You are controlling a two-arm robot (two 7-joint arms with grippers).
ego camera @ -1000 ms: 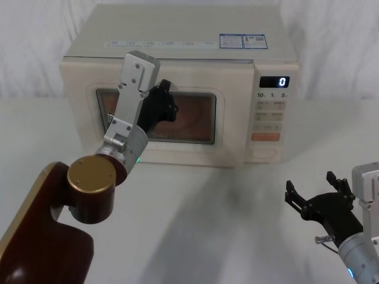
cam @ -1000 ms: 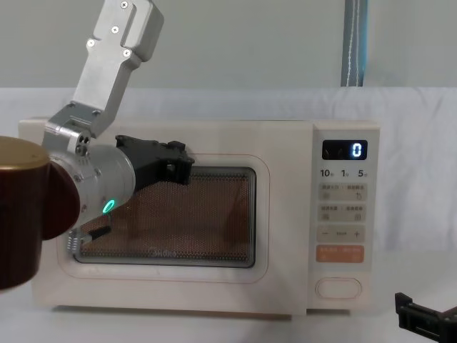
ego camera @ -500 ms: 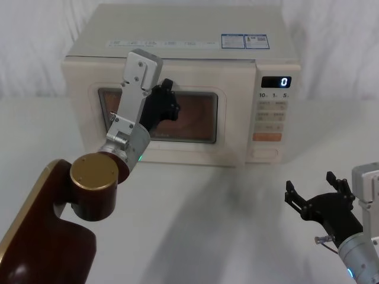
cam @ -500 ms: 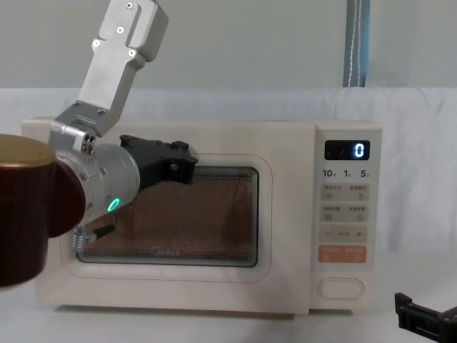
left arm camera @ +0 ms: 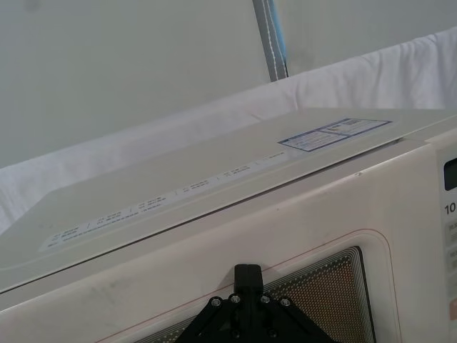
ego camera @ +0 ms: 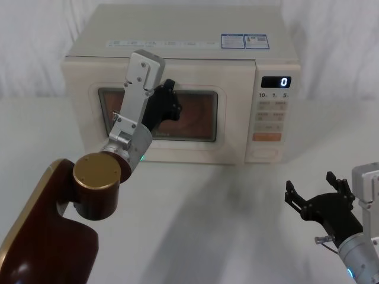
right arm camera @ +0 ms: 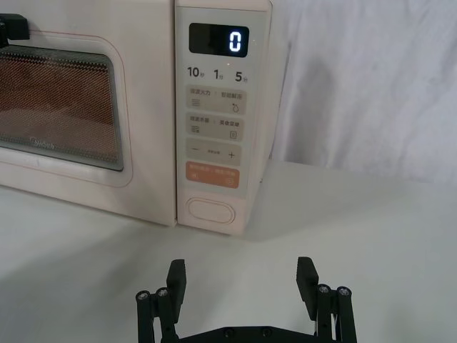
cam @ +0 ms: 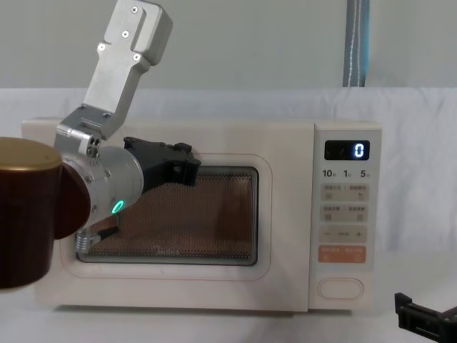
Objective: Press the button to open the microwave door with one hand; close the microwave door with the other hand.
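At frame centre, the left gripper [ego camera: 170, 99] presses on the nearly shut microwave door [ego camera: 231, 127]; its finger state is unclear. The right gripper [right arm camera: 243, 282] hovers with fingers spread, lower right, below the button [right arm camera: 211, 212].

The microwave [ego camera: 177, 59] in the upper middle of the head view has a smooth, matt cream casing that looks like painted metal or plastic. The microwave door [cam: 171, 279] carries a fine metal mesh behind glossy glass. The left gripper [ego camera: 169, 100] is matt black plastic below a brushed silver metal link; the table [ego camera: 207, 225] is matt white.
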